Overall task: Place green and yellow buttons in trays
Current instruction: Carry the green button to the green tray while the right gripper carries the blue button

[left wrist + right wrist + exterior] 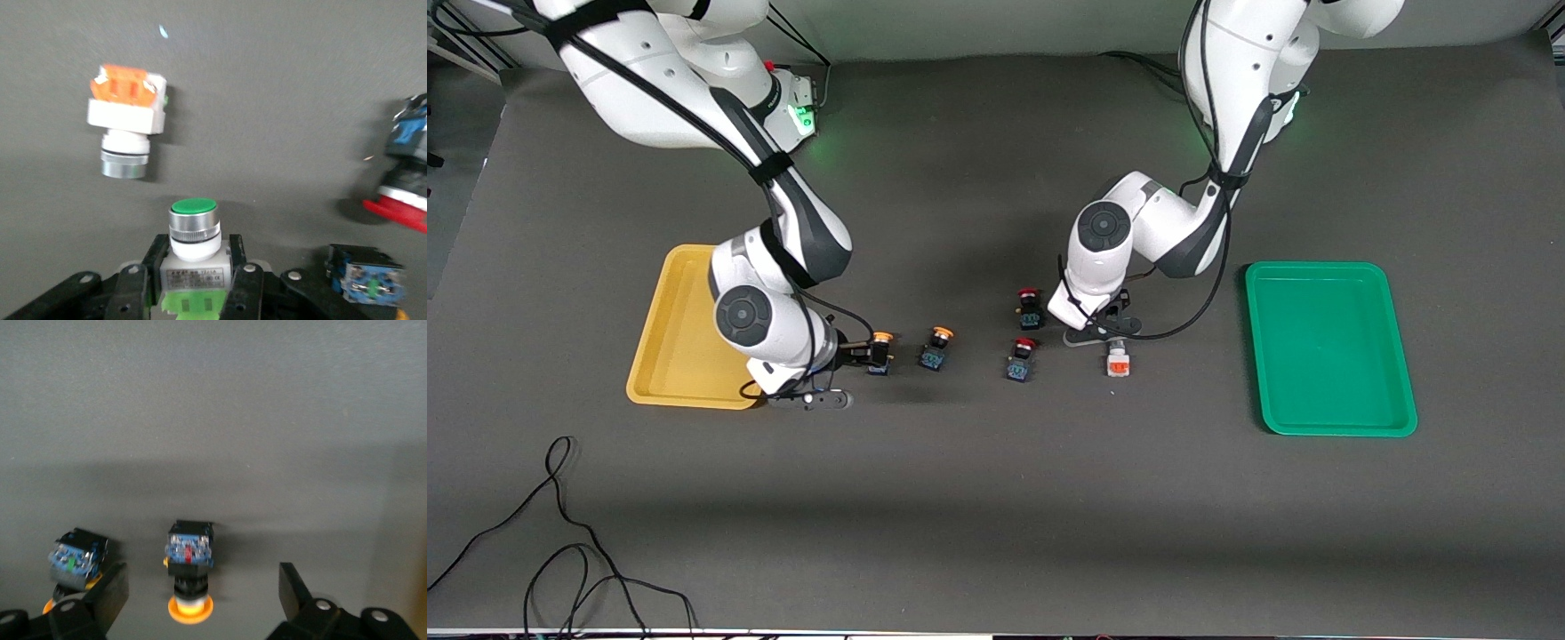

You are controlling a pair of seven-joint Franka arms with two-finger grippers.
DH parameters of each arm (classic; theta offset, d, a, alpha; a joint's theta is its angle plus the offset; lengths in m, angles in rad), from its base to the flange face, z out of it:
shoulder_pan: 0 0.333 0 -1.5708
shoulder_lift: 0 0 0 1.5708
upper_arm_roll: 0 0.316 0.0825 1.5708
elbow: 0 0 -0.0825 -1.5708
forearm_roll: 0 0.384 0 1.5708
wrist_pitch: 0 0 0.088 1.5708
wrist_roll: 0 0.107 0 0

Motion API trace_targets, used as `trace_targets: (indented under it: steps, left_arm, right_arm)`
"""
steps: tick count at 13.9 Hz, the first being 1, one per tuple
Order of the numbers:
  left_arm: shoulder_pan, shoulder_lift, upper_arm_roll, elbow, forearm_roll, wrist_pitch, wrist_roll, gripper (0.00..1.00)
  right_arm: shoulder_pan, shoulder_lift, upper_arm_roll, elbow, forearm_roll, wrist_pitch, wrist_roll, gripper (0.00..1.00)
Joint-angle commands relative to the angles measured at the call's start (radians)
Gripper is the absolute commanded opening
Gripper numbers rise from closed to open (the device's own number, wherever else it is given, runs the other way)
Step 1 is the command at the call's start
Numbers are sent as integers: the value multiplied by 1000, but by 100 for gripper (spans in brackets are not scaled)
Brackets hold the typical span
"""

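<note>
Left claw (pixel 193 293), mid-worktop, grips a green-capped button (pixel 193 230); right claw (pixel 200 600), spread wide beside the yellow tray (pixel 660 356), straddles a yellow-capped button (pixel 190 577); green tray (pixel 1325 347) near the left arm's edge.

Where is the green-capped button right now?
Left wrist view: the green-capped button is clamped in the left gripper, beside the white-and-orange button lying on the table.
</note>
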Motion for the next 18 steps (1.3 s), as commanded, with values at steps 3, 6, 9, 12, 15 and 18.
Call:
trace_targets:
  steps: [3, 6, 9, 12, 15, 18]
  left_arm:
    - [91, -126, -7, 122, -75, -245, 75, 11]
    - [227, -219, -6, 120, -125, -398, 260, 11]
    - [400, -258, -1, 116, -122, -505, 478, 11]
    - [567, -253, -1, 103, -93, -512, 708, 12]
    - [671, -216, -1, 36, -51, -377, 851, 12]
    - [678, -161, -1, -103, -25, -126, 858, 12]
  right_arm:
    - [24, 46, -2, -17, -45, 79, 36, 100]
    - [41, 89, -2, -25, -66, 132, 128, 100]
    - [48, 97, -2, -47, -88, 145, 156, 98]
    - [47, 86, -2, -67, -88, 145, 159, 23]
    - [44, 71, -2, -66, -127, 143, 130, 0]
    - [32, 37, -1, -66, -184, 125, 132, 0]
